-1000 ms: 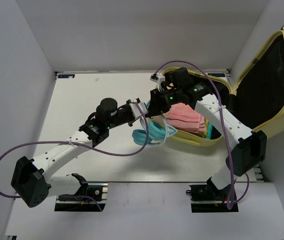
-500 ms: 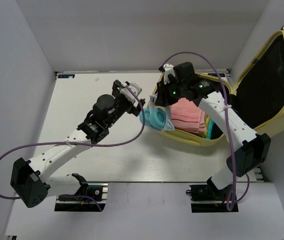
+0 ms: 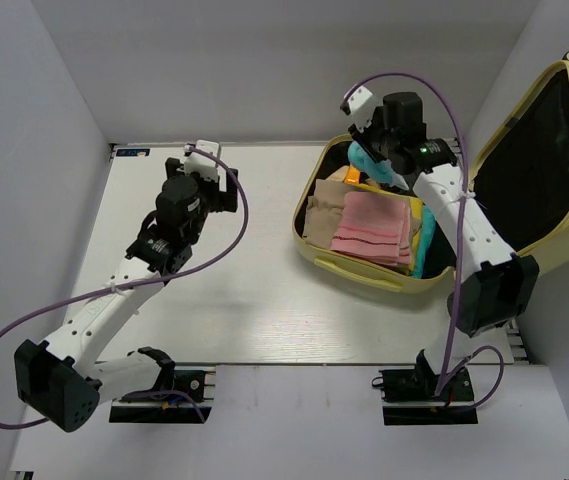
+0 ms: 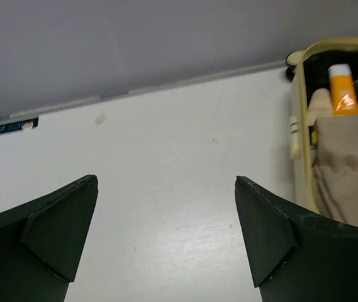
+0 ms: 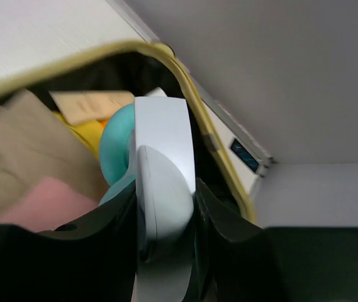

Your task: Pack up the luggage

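Luggage point(image 3: 360, 268) lies open at 2 o'clock on the table point(image 3: 244, 290), holding pink cloth point(image 3: 372, 228), tan cloth point(image 3: 324, 215) and an orange bottle point(image 4: 341, 88), its label unreadable. Right gripper point(image 5: 164, 220) is clamped on teal headphones point(image 5: 161, 135) over the case's 12 o'clock end; left gripper point(image 4: 166, 189) gapes, empty.

— What's unclear at my right end effector point(image 5: 163, 201)?
— The teal-and-white headset point(image 5: 160, 126) between its fingers point(image 5: 229, 233) is blurred, bottom cropped. Right of my left end effector point(image 4: 166, 182), the luggage point(image 4: 342, 44) runs off-frame.
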Available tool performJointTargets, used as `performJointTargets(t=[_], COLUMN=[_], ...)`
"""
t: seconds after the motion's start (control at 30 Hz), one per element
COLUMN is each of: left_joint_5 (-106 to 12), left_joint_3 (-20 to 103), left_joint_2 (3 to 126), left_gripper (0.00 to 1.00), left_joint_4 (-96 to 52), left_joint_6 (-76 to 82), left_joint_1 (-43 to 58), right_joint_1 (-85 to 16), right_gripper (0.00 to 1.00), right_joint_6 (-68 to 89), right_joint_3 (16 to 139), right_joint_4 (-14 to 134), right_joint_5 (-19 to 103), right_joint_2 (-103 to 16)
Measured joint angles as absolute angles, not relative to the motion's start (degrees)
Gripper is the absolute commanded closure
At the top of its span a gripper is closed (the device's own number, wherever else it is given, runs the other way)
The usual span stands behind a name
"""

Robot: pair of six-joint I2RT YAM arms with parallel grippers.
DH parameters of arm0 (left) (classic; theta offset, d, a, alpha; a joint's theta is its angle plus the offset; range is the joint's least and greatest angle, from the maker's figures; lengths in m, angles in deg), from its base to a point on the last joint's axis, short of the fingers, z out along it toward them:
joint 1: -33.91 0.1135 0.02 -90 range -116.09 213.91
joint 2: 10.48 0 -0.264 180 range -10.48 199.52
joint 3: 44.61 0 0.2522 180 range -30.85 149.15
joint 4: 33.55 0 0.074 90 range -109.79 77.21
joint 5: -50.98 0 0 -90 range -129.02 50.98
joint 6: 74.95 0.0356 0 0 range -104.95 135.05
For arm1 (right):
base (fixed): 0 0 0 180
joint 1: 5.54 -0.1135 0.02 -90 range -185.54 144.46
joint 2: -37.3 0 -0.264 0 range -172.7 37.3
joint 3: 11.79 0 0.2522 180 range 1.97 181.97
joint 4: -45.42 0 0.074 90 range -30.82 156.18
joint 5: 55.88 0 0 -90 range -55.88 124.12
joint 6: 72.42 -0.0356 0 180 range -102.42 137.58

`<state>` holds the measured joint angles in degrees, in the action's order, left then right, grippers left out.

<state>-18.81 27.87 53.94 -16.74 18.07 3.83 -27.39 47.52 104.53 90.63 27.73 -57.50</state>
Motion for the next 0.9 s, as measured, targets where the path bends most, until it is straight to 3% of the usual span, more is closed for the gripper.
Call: performJointTargets(t=[0.3, 0.6, 0.67, 0.7, 0.73, 0.83, 0.9], left_joint_5=[-20.49, -26.94, -28.38, -29.17, -29.76, -31.33, -32.06], left_joint_3=[26.45, 28.83, 29.44, 29.79, 30.12, 30.97, 31.52], left_joint_2=[57.05, 67.52, 69.18, 69.90, 70.58, 71.73, 71.93], left_gripper=[0.00, 0.00, 0.00, 0.00, 0.00, 0.00, 0.00], left_joint_4=[-11.47, -8.17, -7.80, -7.65, -7.58, -7.30, -6.86], left_joint_6=[14.40, 9.94, 9.29, 8.94, 8.57, 7.89, 7.49], left_joint_1=[10.56, 13.88, 14.01, 14.06, 14.04, 14.06, 14.04], right_joint_1=[-21.20, -16.66, -16.18, -16.07, -16.04, -16.44, -16.59], right_gripper=[1.00, 0.99, 0.90, 0.81, 0.63, 0.41, 0.36], right_joint_6=[74.88, 86.53, 87.67, 88.37, 89.20, 90.31, 89.66], right_joint_3=[99.33, 89.72, 86.94, 85.48, 83.88, 80.65, 80.03], right_joint_4=[81.62, 71.06, 68.97, 67.96, 66.67, 62.30, 62.32], right_joint_5=[28.82, 27.97, 27.07, 26.74, 26.46, 24.84, 23.75], right_joint_2=[-69.26, -70.26, -70.37, -70.37, -70.44, -70.44, -70.44])
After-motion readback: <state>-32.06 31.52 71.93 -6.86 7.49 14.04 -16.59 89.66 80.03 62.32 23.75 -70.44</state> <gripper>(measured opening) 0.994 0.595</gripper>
